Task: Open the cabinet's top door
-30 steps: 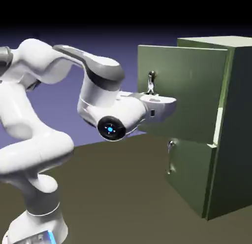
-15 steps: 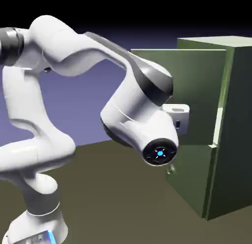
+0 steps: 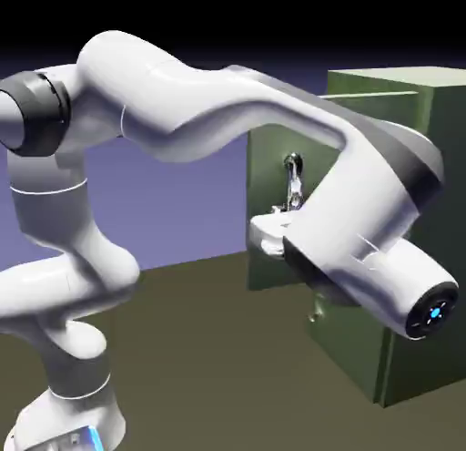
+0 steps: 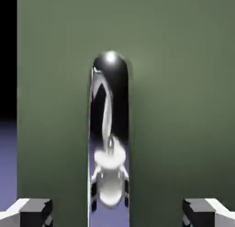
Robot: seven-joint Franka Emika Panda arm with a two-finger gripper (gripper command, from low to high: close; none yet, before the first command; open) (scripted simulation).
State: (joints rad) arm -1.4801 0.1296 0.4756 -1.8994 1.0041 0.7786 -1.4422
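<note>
The olive-green cabinet (image 3: pixel 441 203) stands at the exterior view's right. Its top door (image 3: pixel 266 171) is swung out toward the left, well off the cabinet's front. The vertical silver handle (image 3: pixel 292 180) shows on the door's face, and my gripper (image 3: pixel 289 208) sits right at it, partly hidden behind my forearm. In the hand view the handle (image 4: pixel 110 130) runs up the middle of the green door panel (image 4: pixel 183 84). My gripper (image 4: pixel 117 213) is open. The two grey fingertips (image 4: pixel 30 211) stand far apart on either side of the bar, touching nothing.
The shorter lower door (image 3: pixel 355 353) is closed, with its small handle (image 3: pixel 315 314) just under my wrist. My white forearm (image 3: pixel 364 249) crosses in front of the cabinet. The brown floor (image 3: pixel 209 349) stretches to the left.
The jaws have opened and let go of the handle. My elbow and forearm have swung right, across the cabinet's front. The top door stays swung out.
</note>
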